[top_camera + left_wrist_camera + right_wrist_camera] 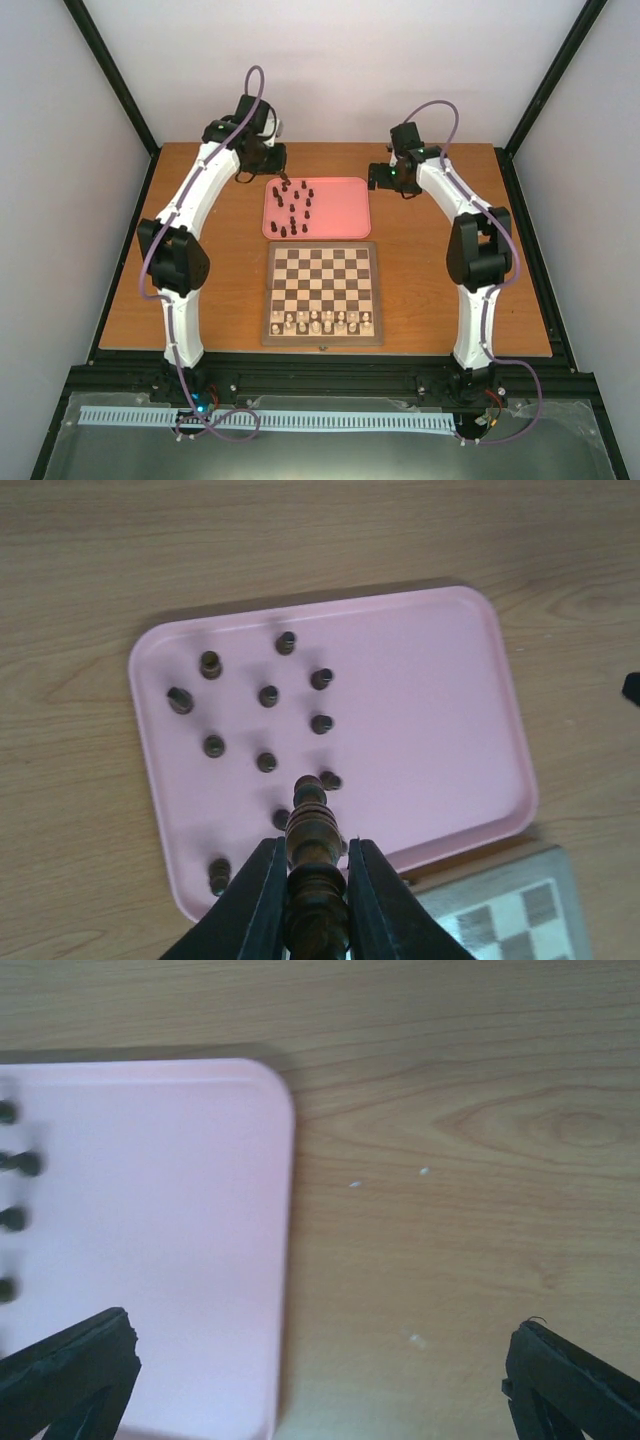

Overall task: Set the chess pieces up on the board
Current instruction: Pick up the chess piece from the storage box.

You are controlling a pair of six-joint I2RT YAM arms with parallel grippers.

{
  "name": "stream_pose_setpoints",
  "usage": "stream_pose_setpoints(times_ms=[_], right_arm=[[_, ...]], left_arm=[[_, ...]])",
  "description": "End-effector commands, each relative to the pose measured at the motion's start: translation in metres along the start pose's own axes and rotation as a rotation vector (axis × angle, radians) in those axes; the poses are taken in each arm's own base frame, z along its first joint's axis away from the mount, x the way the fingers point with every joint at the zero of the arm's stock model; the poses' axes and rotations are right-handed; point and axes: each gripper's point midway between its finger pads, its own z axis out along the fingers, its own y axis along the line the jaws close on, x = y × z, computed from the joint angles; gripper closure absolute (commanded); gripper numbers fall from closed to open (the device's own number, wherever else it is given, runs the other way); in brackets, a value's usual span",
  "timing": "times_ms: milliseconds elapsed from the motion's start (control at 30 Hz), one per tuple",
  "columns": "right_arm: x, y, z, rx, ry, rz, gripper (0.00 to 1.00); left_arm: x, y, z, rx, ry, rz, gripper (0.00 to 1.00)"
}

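Several dark chess pieces (293,205) stand on the pink tray (345,210) behind the board (322,292). Pale pieces (322,321) fill the board's near rows. My left gripper (312,875) is shut on a tall dark chess piece (312,835) and holds it above the tray's (420,700) far left part, where several dark pieces (268,695) stand. It hangs at the tray's far left corner in the top view (272,160). My right gripper (320,1380) is open and empty, over the tray's right edge (200,1260) and the bare table; in the top view (385,178) it is beside the tray's far right corner.
The wooden table (430,290) lies inside a black frame with pale walls on three sides. A corner of the board (510,910) shows in the left wrist view. Dark pieces (15,1165) line the left edge of the right wrist view.
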Motion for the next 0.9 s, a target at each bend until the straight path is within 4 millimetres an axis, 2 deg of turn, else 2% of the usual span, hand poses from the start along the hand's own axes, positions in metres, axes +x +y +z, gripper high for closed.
stream_pose_setpoints(times_ms=[0, 133, 300, 533, 700, 867], right_arm=[[-0.010, 0.037, -0.062, -0.246, -0.074, 0.023, 0.01], [0.005, 0.068, -0.102, -0.463, -0.081, 0.030, 0.02], [0.018, 0.100, -0.157, -0.700, -0.090, 0.000, 0.03], [0.032, 0.118, -0.218, -0.972, -0.108, 0.015, 0.07], [0.039, 0.127, -0.261, -1.074, -0.159, -0.036, 0.07], [0.033, 0.136, -0.309, -1.169, -0.224, -0.084, 0.10]], left_arm=[[-0.012, -0.038, -0.054, 0.171, -0.069, -0.028, 0.98], [-0.008, -0.068, -0.084, 0.351, -0.092, -0.064, 0.99], [0.005, -0.094, -0.125, 0.522, -0.096, -0.086, 0.99], [0.016, -0.130, -0.188, 0.794, -0.105, -0.087, 0.99], [0.019, -0.144, -0.218, 0.922, -0.125, -0.078, 0.99], [0.022, -0.153, -0.241, 0.997, -0.133, -0.058, 0.99]])
